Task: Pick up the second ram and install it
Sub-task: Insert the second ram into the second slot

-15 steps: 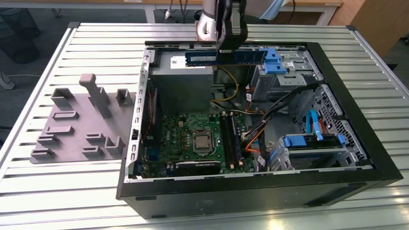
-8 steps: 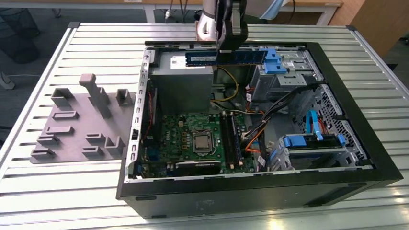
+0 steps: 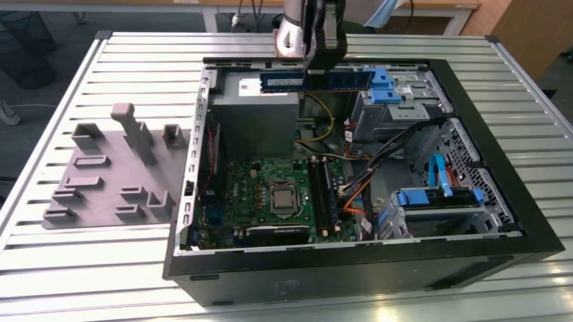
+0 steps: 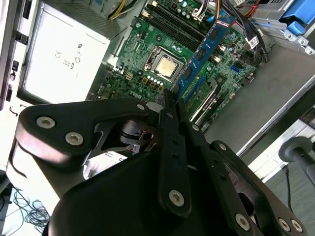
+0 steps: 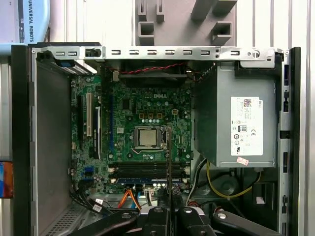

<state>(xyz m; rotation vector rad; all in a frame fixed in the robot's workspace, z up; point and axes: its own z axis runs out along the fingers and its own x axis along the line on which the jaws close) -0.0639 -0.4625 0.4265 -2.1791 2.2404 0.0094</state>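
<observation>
The second ram (image 3: 282,82), a thin dark-blue stick with a white label, hangs level above the open computer case, over the power supply end. My gripper (image 3: 318,70) is shut on it from above, near its middle. In the second wrist view the ram (image 4: 206,46) juts out from between the fingers (image 4: 170,105) over the green motherboard (image 4: 157,49). In the first wrist view the ram (image 5: 170,157) shows edge-on as a thin line rising from the gripper (image 5: 171,209), crossing the long black memory slots (image 5: 142,169). Those slots (image 3: 321,194) lie below the processor socket (image 3: 284,199).
The black case (image 3: 501,201) lies open on a slatted metal table (image 3: 134,60). A grey power supply (image 3: 255,107) fills its rear corner. Light-blue drive-bay clips (image 3: 383,86) and cables (image 3: 394,144) crowd the exterior view's right. A grey fixture (image 3: 117,174) stands at the exterior view's left.
</observation>
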